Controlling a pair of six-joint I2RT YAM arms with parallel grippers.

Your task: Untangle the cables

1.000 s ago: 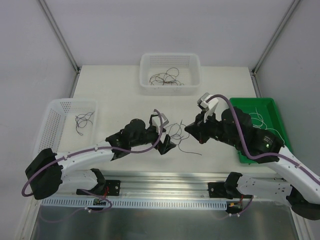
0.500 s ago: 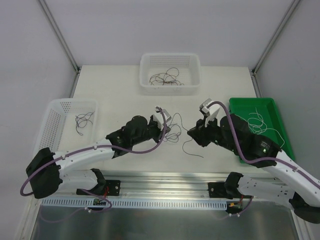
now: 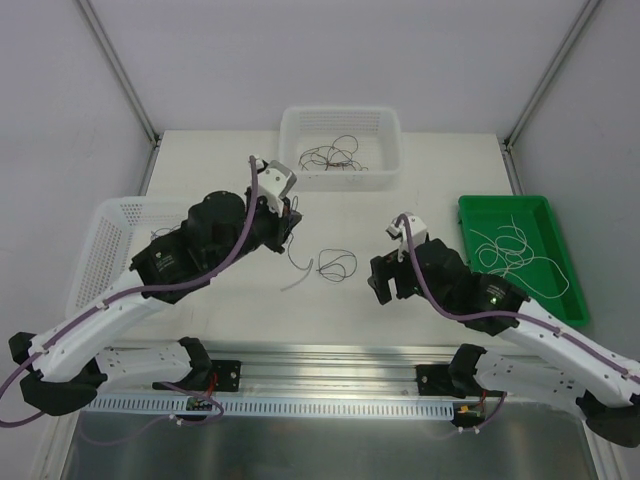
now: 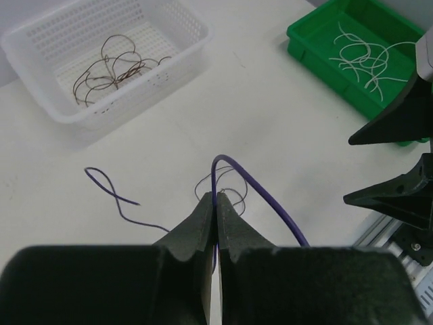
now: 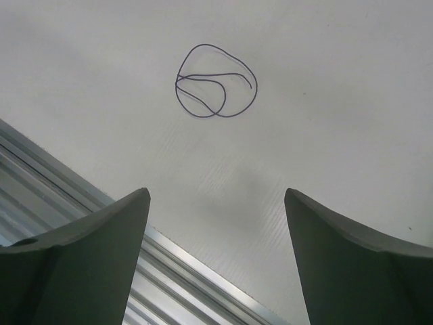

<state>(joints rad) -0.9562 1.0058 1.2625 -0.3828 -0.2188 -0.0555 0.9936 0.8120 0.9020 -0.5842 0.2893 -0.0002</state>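
Both probably feather-light, limp and slippery, the purple cable (image 4: pixel 254 186) hangs clamped in the left gripper (image 4: pixel 216 198) fingers, while the coiled cable (image 5: pixel 215 81) lies mid-counter (image 3: pixel 440 180), at 9 o'clock from the right gripper (image 5: pixel 216 196) with its fingers spread apart, and looks best pinched where its loops overlap.

bench: off-white matte bench (image 3: pixel 200 170) | walls: plain pale grey wall panels (image 3: pixel 330 50) on three sides | frame: slanted aluminium corner posts (image 3: pixel 118 70) | near edge: ribbed aluminium rail (image 3: pixel 330 362) | light: even, soft
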